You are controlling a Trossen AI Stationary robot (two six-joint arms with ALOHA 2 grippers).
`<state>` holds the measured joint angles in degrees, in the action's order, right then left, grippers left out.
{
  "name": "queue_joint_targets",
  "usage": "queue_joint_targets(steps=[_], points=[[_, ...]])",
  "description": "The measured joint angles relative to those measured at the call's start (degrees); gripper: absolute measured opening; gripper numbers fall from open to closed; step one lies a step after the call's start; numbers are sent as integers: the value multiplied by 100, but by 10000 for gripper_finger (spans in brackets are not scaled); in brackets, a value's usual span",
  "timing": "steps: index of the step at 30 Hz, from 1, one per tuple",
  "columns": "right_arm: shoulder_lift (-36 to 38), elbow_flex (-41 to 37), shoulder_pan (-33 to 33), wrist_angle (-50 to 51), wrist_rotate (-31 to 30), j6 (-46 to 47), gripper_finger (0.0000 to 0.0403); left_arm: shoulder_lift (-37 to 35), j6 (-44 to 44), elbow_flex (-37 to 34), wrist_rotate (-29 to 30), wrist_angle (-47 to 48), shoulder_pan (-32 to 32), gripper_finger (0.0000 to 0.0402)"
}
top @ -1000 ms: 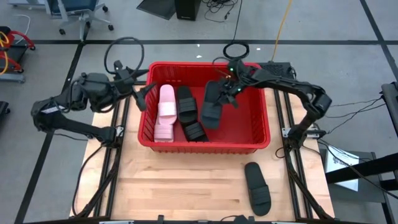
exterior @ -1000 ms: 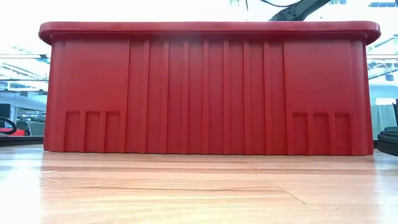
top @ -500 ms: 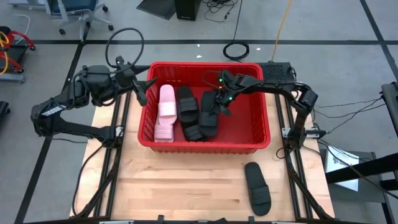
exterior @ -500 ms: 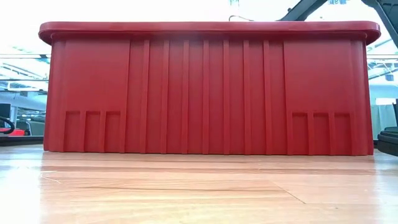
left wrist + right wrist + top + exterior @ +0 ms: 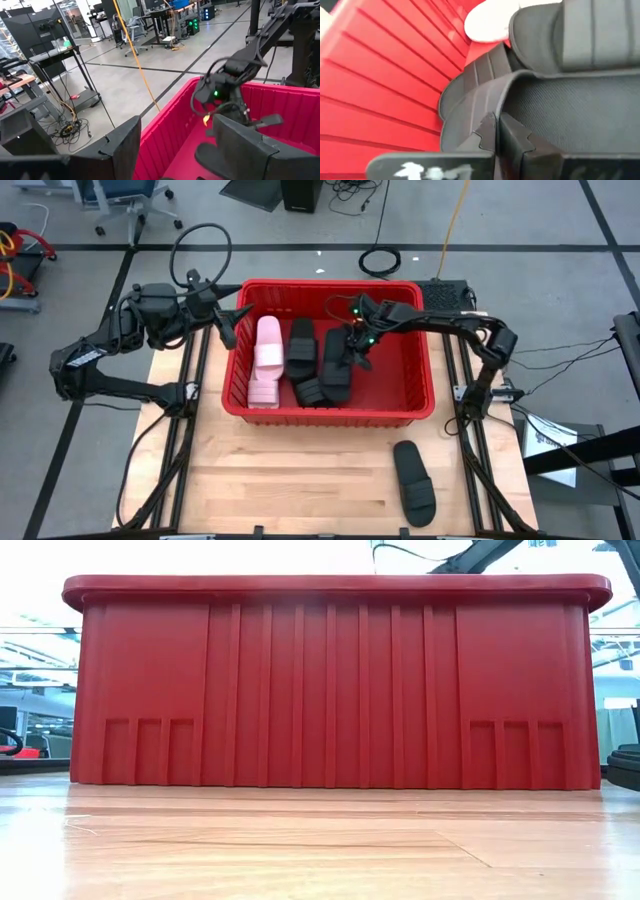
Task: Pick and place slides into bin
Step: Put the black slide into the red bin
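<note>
Now, outside the bin's (image 5: 405,418) left rim, the left tool (image 5: 228,326) is held with fingers apart. Inside, beside the pink slides (image 5: 266,360), a black slide (image 5: 336,366) is clamped by the right tool (image 5: 354,348); it should be released low. In front of the bin, one slide (image 5: 413,482) remains unobstructed on the tabletop (image 5: 290,480).

Two matte black jointed arms, left arm (image 5: 110,355) with bulky rounded wrist housing and looped black cable, right arm (image 5: 470,330) slimmer with green indicator lights at wrist, dark angular notched fingers (image 5: 245,145), white label strip on right gripper body (image 5: 435,167)
</note>
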<state>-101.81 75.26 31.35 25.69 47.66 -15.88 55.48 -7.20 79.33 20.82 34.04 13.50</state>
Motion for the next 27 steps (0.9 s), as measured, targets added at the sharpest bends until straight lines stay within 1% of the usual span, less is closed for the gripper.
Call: queue_joint_targets(steps=[3,6,10,15,23,27], points=[[295,0,46,100,-60,-15,0,0,22,0,0,2,0,248],[520,0,50,396,-394,-115,0,0,38,0,0,1,0,248],[542,-2,50,831,-725,-267,0,0,50,0,0,1,0,248],[329,-4,-21,762,-735,-263,0,0,89,0,0,0,0,248],[-366,-4,-302,365,-713,-103,0,0,151,0,0,2,-2,248],[-504,-4,-375,31,-708,59,0,0,151,0,0,0,-2,248]])
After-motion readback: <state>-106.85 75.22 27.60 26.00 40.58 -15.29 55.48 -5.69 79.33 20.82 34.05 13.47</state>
